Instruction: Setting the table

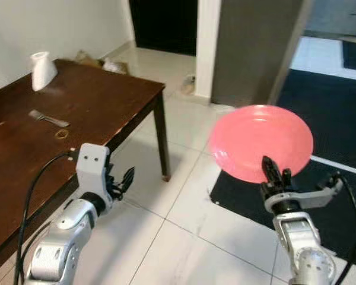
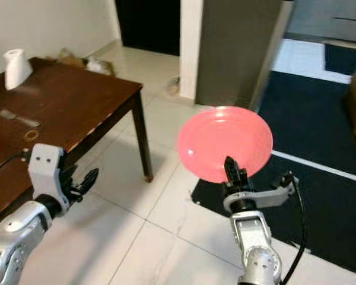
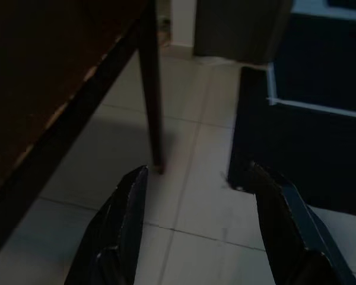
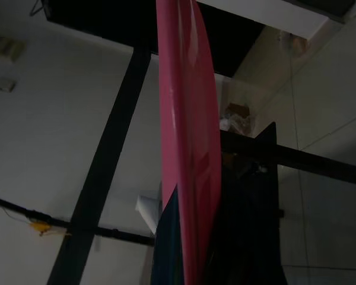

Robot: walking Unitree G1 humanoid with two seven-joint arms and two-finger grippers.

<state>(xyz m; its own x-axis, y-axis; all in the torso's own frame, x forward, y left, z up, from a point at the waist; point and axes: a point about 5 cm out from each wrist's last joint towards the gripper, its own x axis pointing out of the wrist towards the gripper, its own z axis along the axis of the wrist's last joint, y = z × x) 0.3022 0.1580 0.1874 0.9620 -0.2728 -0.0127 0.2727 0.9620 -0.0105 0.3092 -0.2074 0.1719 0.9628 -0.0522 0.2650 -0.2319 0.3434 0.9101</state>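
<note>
Your right gripper (image 1: 276, 172) pinches the pink plate (image 1: 261, 141) by its lower rim, held upright over the floor. Your left gripper (image 3: 199, 222) hangs beside the wooden table (image 1: 95, 107), fingers spread, holding nothing.

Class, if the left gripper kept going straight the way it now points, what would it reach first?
Probably the tiled floor near the table leg. The open left gripper points forward and down beside the table edge, with nothing nearer in between; depth is uncertain.
</note>
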